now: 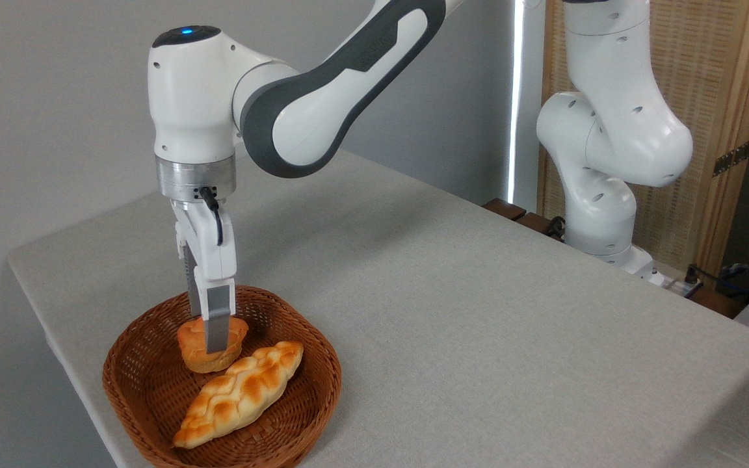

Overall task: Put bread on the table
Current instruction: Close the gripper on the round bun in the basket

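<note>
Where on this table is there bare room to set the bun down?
The table is bare right of the wicker basket, across to the arm's base, and behind the basket. Crowded: the basket, with the bun, the braided loaf and the gripper.

Gripper (209, 341) down on the bread (197, 344), in the basket (147, 390), long loaf (241, 393) beside the bread, basket on the table (478, 325)

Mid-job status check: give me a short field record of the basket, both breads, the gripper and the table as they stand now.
basket: brown wicker, near the table's front left corner
bread: round bun, in the basket, behind the loaf
braided loaf: lying in the basket, in front of the bun
gripper: pointing down, fingers around the bun; firm grip cannot be confirmed
table: grey, bread not yet on it
</note>
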### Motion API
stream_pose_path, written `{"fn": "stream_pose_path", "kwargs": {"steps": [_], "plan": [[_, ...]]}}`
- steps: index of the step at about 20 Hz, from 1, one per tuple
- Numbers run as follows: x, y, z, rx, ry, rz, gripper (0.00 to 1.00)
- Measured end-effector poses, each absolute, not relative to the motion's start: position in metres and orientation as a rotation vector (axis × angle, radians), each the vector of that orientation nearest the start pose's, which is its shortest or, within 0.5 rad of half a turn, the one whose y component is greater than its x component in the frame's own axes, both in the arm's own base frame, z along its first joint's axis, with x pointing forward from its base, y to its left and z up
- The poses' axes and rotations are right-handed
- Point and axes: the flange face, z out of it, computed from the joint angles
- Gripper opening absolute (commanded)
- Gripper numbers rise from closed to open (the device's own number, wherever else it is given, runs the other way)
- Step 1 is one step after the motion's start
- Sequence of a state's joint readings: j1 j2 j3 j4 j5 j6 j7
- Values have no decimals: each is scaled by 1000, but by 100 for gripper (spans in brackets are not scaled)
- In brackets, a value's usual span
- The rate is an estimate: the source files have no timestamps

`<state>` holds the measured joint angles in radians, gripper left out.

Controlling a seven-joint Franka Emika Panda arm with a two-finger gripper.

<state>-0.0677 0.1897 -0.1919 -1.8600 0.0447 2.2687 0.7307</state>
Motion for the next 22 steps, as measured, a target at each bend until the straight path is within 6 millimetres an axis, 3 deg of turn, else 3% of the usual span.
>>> {"fn": "stream_pose_path", "kwargs": {"steps": [1, 2, 3, 6, 15, 20, 22], "plan": [[609, -154, 439, -2676, 1495, -327, 97], [609, -154, 438, -2669, 1501, -322, 85], [609, -154, 437, -2666, 1503, -319, 64], [609, -155, 436, -2662, 1508, -316, 34], [607, -162, 437, -2622, 1576, -316, 30], [607, -162, 437, -2617, 1583, -316, 9], [607, -162, 437, -2615, 1585, -317, 8]]}}
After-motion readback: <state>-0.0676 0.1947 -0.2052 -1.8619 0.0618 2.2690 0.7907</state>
